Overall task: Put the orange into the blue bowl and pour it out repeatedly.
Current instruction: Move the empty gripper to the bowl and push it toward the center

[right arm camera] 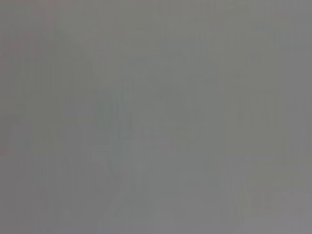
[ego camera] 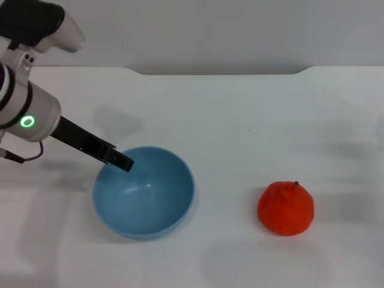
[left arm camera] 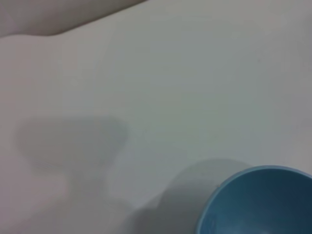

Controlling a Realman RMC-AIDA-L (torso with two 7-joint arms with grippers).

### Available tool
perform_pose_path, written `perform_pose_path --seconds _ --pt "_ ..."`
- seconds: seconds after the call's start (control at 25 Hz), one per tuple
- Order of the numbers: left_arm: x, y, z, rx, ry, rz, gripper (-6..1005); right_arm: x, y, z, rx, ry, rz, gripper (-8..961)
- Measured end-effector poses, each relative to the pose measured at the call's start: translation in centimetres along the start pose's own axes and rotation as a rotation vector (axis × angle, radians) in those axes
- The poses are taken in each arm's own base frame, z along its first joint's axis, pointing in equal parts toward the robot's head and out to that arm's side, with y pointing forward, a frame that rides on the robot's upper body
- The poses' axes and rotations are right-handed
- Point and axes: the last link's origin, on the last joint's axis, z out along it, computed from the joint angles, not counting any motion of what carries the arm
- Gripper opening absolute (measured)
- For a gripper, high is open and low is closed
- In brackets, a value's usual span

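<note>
The blue bowl [ego camera: 144,192] stands upright on the white table [ego camera: 252,114] and is empty. The left claw [ego camera: 120,161] is at the bowl's rim, on the side away from the orange [ego camera: 286,208], with its dark fingers [ego camera: 123,162] reaching over the edge. I cannot tell from the head view whether the fingers really close on the rim. The left wrist view shows only a part of the bowl and bare table.

The orange lies on the table, well apart from the bowl, with its stem nub up. The right claw is not in view, and the right wrist view shows only plain grey.

The risks, as I judge them: if a hold on the rim is thin, the glossy bowl may slip or tip when it is lifted. The orange is round and a little lumpy, so a push from one side may roll it further from the bowl.

Nothing stands between the bowl and the orange
</note>
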Motion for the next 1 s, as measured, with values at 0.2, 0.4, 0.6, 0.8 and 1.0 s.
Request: perform_pose_path --seconds 0.2,0.4,0.6,0.8,1.0 --pt "-0.1 -0.6 1.7 -0.009 -0.017 -0.011 786 0.0 -0.2 -0.2 0.004 -0.001 -0.001 568" --pt "-0.4 -1.0 2.8 -0.013 -0.029 -0.027 777 0.0 -0.2 -0.2 0.007 -0.003 0.0 568" --pt "-1.2 -1.0 3.6 -0.039 -0.093 -0.043 762 0.0 -0.2 -0.2 0.007 -0.001 0.0 567" --pt "-1.6 -0.6 4.0 -0.049 -0.122 -0.035 747 0.0 -0.2 -0.2 0.007 -0.001 0.001 567" --pt "-1.9 0.0 5.0 -0.066 -0.169 -0.019 732 0.1 -0.1 -0.2 0.006 -0.001 0.003 568"
